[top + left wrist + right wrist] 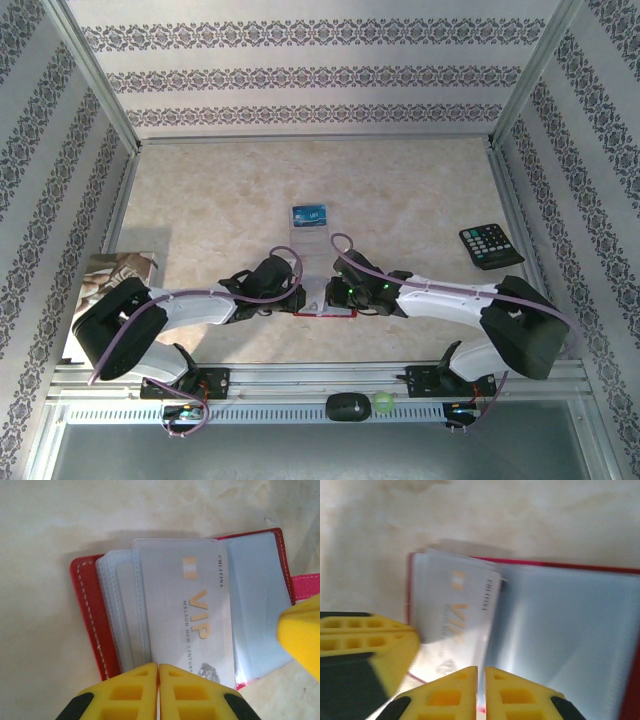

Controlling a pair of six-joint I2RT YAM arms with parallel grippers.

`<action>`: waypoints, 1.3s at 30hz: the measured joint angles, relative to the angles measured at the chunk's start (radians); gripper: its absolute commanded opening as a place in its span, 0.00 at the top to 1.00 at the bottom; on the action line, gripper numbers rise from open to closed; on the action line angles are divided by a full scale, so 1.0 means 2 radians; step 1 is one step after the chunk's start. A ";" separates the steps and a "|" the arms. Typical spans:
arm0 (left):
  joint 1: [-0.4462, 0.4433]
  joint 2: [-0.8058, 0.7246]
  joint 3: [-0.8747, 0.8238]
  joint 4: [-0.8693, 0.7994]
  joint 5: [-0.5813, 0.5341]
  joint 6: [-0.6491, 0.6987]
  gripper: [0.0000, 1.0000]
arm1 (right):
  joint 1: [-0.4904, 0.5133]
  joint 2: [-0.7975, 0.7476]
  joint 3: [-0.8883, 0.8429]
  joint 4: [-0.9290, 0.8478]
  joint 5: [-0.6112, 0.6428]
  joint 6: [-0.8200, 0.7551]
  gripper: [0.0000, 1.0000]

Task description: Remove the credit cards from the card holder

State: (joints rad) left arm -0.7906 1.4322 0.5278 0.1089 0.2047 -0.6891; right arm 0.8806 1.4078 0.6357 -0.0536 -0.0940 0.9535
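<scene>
The red card holder lies open on the table, its clear sleeves fanned out. A silver-grey credit card with gold VIP print sticks out of a sleeve toward my left gripper, which is slightly open at the card's near edge. In the right wrist view the same card tilts over the holder. My right gripper is just opening over the holder, with a narrow slit between its fingers. Its finger shows at the holder's right side. A blue credit card lies farther back. Both grippers meet over the holder.
A black calculator lies at the right, near the wall. A printed sheet sits at the left edge beside the left arm. On the front rail rest a black oval object and a green ring.
</scene>
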 measured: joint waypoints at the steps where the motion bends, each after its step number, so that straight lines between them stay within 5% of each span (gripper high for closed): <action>1: 0.000 -0.004 -0.001 -0.004 0.000 0.000 0.87 | -0.003 -0.001 -0.002 0.013 -0.007 0.000 0.84; 29: 0.000 -0.002 -0.006 -0.003 0.000 -0.010 0.91 | -0.040 0.088 -0.038 0.162 -0.091 0.073 0.80; 39: 0.001 0.000 -0.006 0.004 0.001 -0.010 0.94 | -0.039 0.096 -0.033 0.167 -0.077 0.079 0.99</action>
State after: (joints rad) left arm -0.7887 1.4326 0.5163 0.1165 0.2058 -0.7094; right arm 0.8028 1.5993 0.5690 0.2798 -0.2481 1.1122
